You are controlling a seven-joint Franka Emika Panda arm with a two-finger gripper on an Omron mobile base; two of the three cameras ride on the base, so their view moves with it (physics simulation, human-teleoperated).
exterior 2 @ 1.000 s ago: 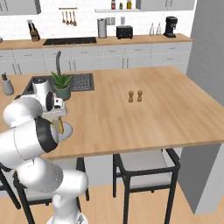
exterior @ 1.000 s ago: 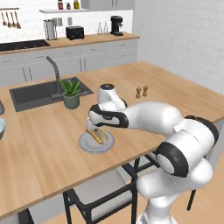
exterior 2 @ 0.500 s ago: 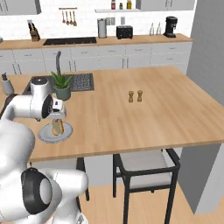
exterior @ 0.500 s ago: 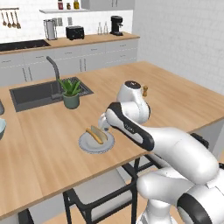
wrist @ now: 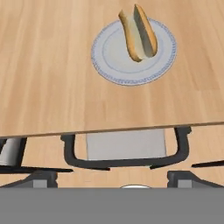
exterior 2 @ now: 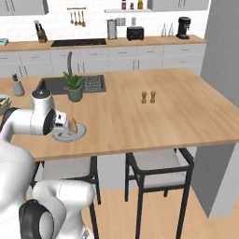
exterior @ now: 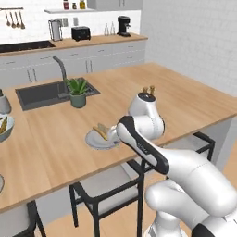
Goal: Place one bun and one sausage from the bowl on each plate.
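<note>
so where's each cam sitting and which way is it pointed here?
Left base view: behind the arm on its left, looking forward and down over the wooden counter; white arm rises from lower right, partly covering the plate.
Right base view: behind on the right, same counter; arm at lower left beside the plate.
Hand view: on the hand, looking down at the counter edge, the plate and the bun on it, chair below.
All three share the plate and bun.

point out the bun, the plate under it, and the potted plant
bun (wrist: 139, 34), hand view, on the pale inner side of the split bun.
plate (wrist: 113, 65), hand view, on the bare lower-left part inside the rim.
potted plant (exterior 2: 74, 94), right base view, on the pot below the leaves.
</note>
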